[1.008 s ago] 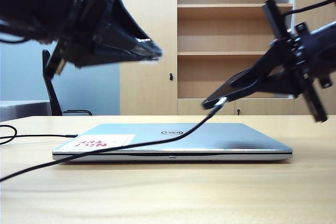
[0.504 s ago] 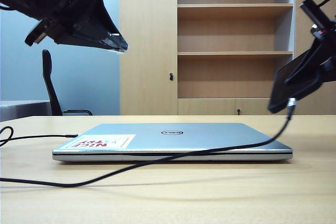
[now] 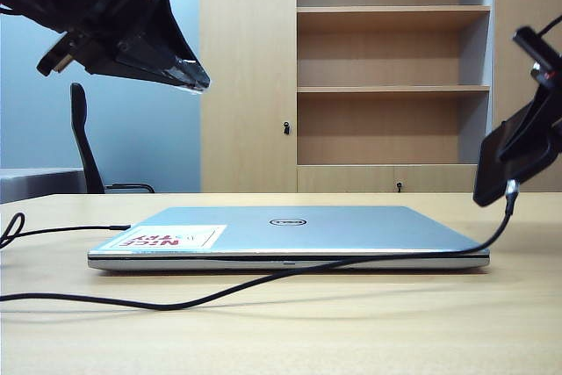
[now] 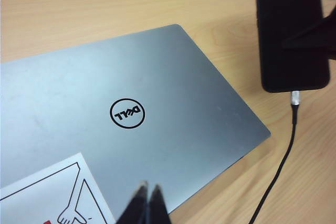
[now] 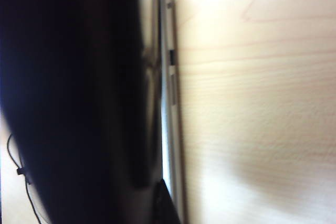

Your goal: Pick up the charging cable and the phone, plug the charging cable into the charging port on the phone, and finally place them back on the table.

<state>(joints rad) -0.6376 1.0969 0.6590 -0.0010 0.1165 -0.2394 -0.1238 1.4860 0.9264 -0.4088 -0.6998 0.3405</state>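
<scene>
Watching exterior: right gripper [image 3: 527,151] at 3 o'clock carries the phone [image 3: 496,169] above the table [image 3: 351,331]; the charging cable [image 3: 263,280] could snag the laptop [image 3: 290,234] and pull its plug out.
Left wrist: left gripper [image 4: 147,198] jaws together, empty — phone at 1 o'clock, well apart.
Right wrist: jaws clamped on phone's faces — slip risk.
</scene>
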